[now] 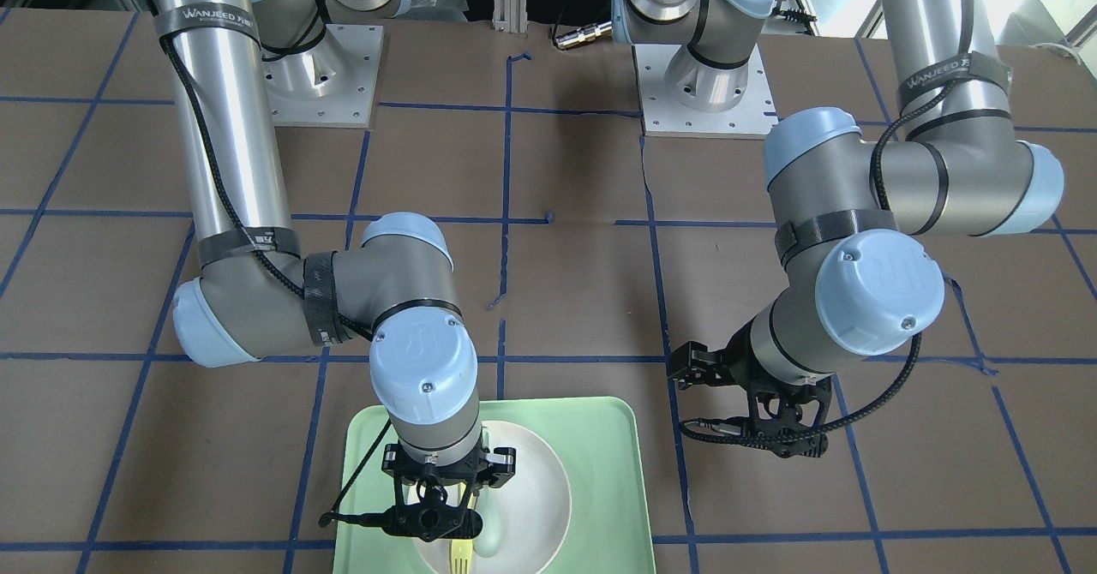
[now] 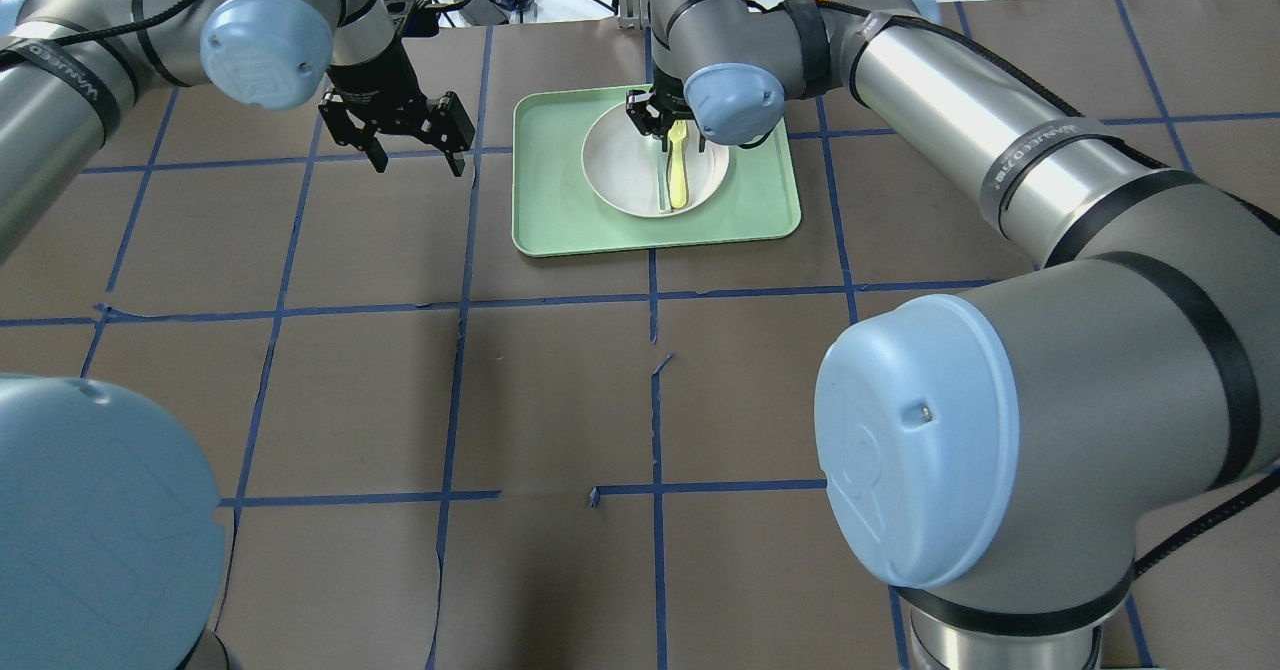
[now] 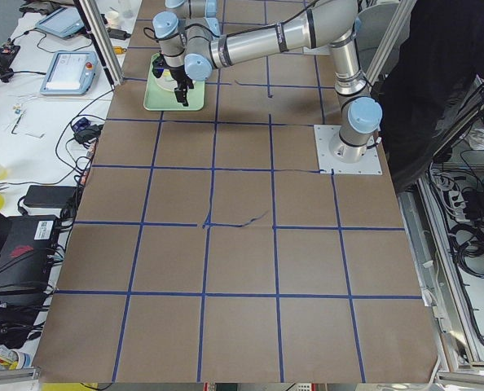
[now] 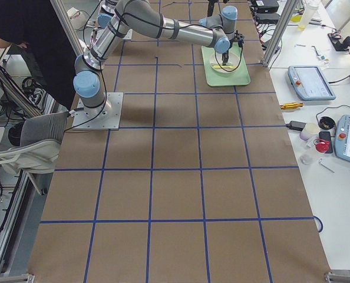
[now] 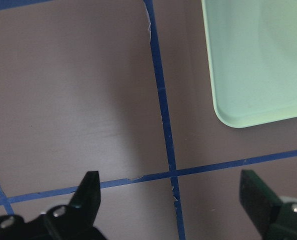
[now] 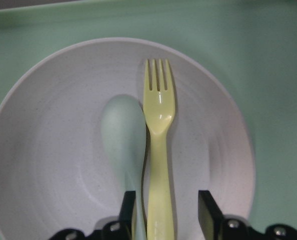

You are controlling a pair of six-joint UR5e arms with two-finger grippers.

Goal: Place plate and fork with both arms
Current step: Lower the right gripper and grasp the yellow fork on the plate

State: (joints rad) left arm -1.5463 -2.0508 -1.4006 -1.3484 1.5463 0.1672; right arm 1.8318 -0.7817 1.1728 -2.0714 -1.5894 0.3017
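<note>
Right wrist view: fork (image 6: 158, 150) lies in plate (image 6: 53, 150), spoon (image 6: 121, 130) at its 9 o'clock, plate on tray (image 6: 268, 75). R gripper (image 6: 167, 200) apart, straddling fork handle; L gripper (image 5: 169, 182) apart over table (image 5: 63, 100). R gripper closing, prob. to grasp fork.

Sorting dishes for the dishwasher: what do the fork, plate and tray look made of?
The fork looks like pale-yellow plastic, glossy: bright highlights below its tines. The plate is off-white and matte with fine speckles, perhaps melamine or fibre composite; ceramic cannot be excluded. The tray looks like matte plastic: even mint-green colour, no sharp reflections.
</note>
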